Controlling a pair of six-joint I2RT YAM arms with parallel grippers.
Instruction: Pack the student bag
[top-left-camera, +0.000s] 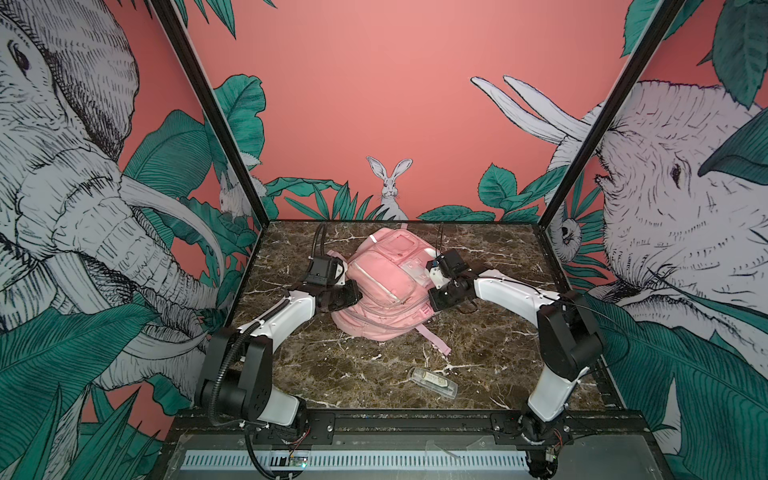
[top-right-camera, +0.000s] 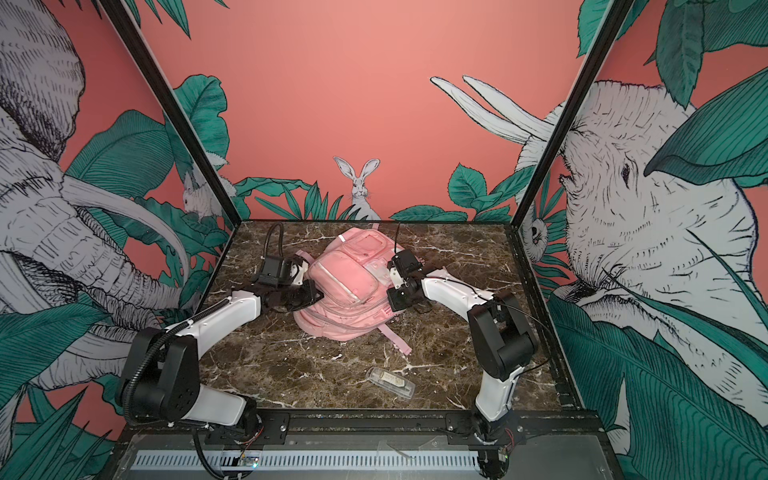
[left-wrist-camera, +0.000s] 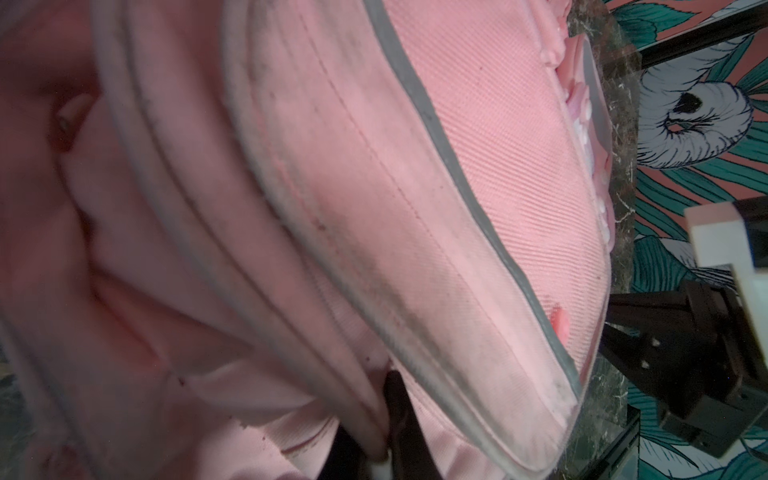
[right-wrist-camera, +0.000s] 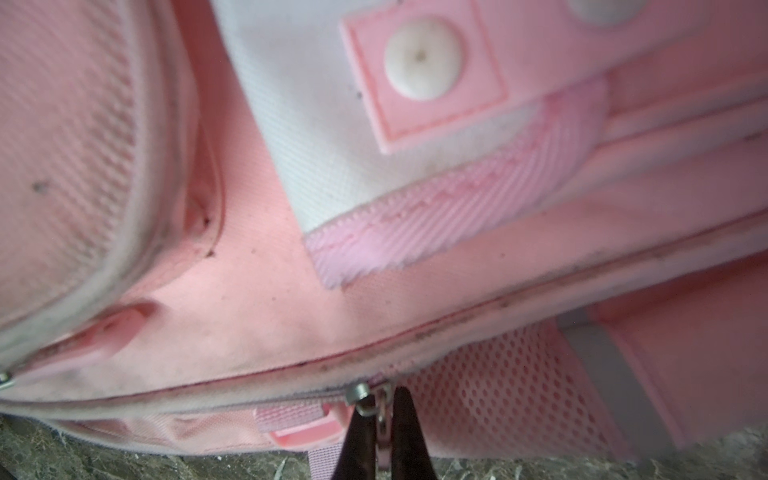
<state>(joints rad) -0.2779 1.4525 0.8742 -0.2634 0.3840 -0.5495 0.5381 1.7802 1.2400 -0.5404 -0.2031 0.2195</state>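
The student bag (top-left-camera: 382, 282) lies flat on the marble table (top-left-camera: 332, 374), toward the back and about in the middle, with its front pockets facing up. 1 pink strap (top-left-camera: 434, 338) trails from it on the table toward the front. A small clear case (top-left-camera: 432, 381) lies well apart from the bag, nearer to the front edge.

Both tools are at the bag, 1 on each side. The right gripper (right-wrist-camera: 382, 415) has its jaws almost fully together, and they pinch the metal zipper pull (right-wrist-camera: 376, 405) of the long zipper on the bag's side. The left gripper (left-wrist-camera: 378, 419) is also nearly closed, on a fold of pink fabric at the opposite side, below the grey piping.

I judge the bag to be soft and limp. The cloth folds and sinks where it is not filled, so it will follow a pull and not resist it. It looks light, and it may slide on the smooth marble. For this reason 2 holds are sensible: 1 on the fabric to keep the bag in place, 1 on the pull. The pull is small, hard and probably slippery, so a grip there can slip off easily. The straps and the thick seams seem to be the strongest places to hold.
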